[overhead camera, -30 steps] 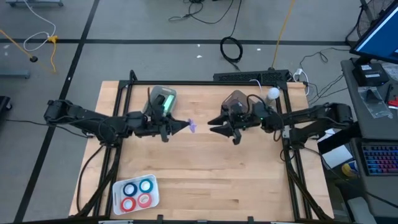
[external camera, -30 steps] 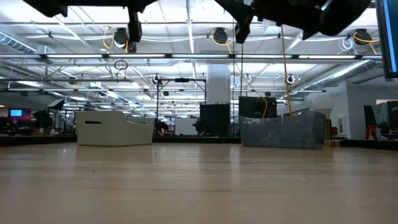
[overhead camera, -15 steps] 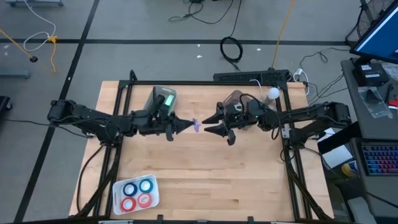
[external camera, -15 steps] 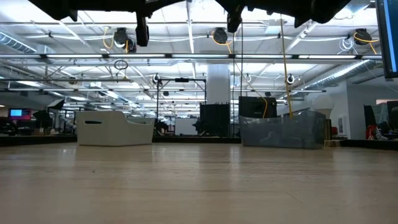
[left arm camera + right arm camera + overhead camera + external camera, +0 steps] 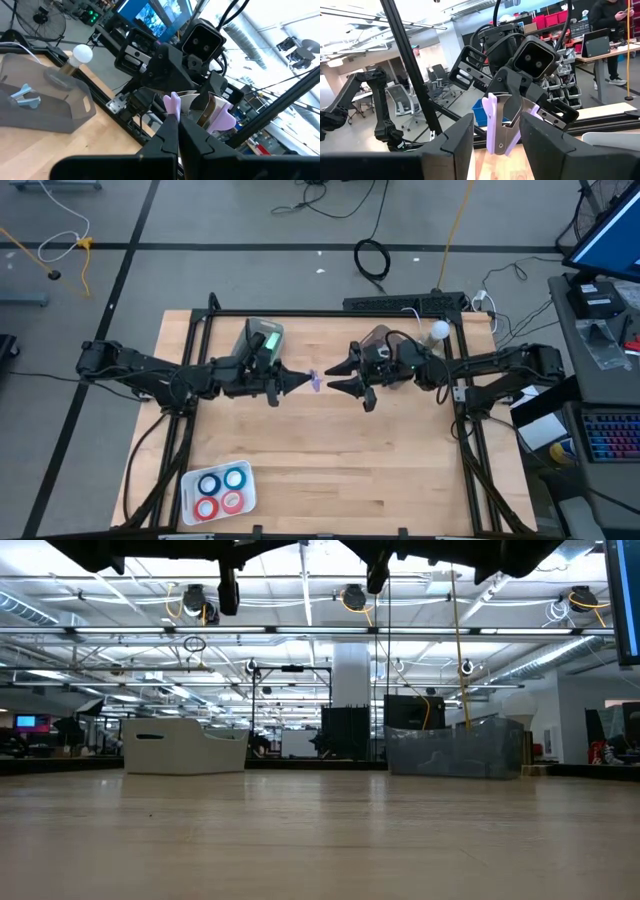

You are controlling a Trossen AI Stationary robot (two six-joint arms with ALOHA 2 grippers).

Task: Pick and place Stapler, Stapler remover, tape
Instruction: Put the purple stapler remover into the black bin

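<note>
White tray (image 5: 190, 498) at lower left of high view, holding four small ring-shaped tape rolls (image 5: 220, 490), two blue, two red. Mid-frame, above wooden table (image 5: 330, 450): left gripper (image 5: 300, 382) clamped shut on lilac winged staple remover (image 5: 315, 382). Right gripper (image 5: 335, 377) just beside it, fingers parted just short of remover, not yet gripping. Farther back: white bin with green-black stapler (image 5: 263, 340), upper centre-left; grey translucent bin (image 5: 382, 340), upper centre-right.

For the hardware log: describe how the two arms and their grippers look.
Both arms are dark, jointed, with black cables running along them. The left gripper and right gripper each end in two tapered black fingers, and a boxy wrist camera housing with a round lens sits behind them.
</note>
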